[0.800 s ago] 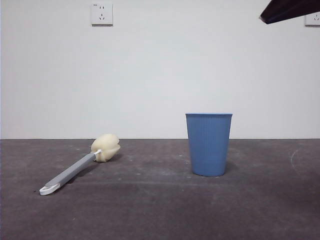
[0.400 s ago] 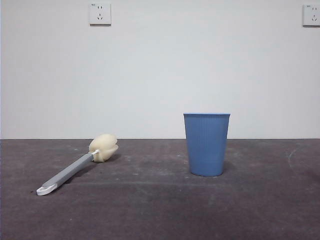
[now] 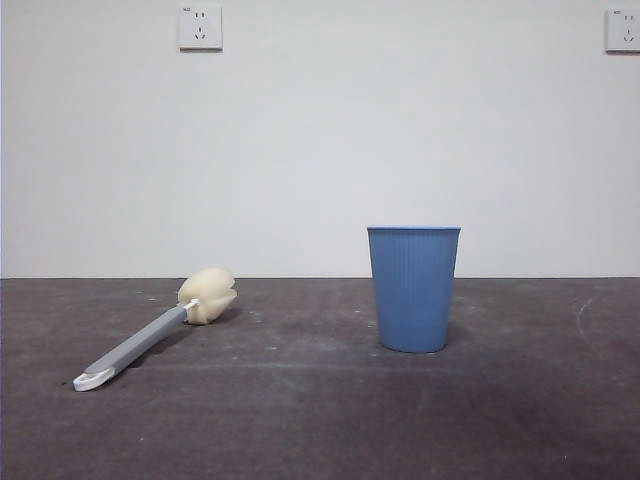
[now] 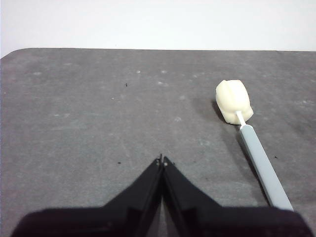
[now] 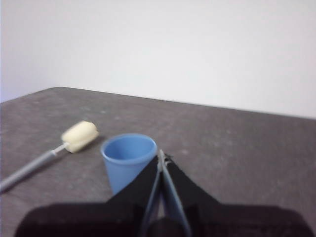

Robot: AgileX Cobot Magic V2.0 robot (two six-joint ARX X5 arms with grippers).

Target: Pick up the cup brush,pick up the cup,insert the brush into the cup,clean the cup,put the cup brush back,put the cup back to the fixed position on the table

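Observation:
The cup brush (image 3: pixel 150 338) lies on the table (image 3: pixel 320 420) at the left, its cream sponge head toward the wall and its white looped end toward the camera. The blue cup (image 3: pixel 413 288) stands upright to the right of the middle. Neither arm shows in the front view. My left gripper (image 4: pixel 162 159) is shut and empty, above the table and apart from the cup brush (image 4: pixel 247 133). My right gripper (image 5: pixel 161 158) is shut and empty, raised higher than the cup (image 5: pixel 127 160) and on its near side, with the cup brush (image 5: pixel 64 145) farther off.
A white wall rises behind the table's far edge, with one socket (image 3: pixel 200 27) high at the left and another (image 3: pixel 622 30) at the top right corner.
The dark arm tip at the top right corner of the front view has gone out of view. The cup and the cup brush have stayed in place.

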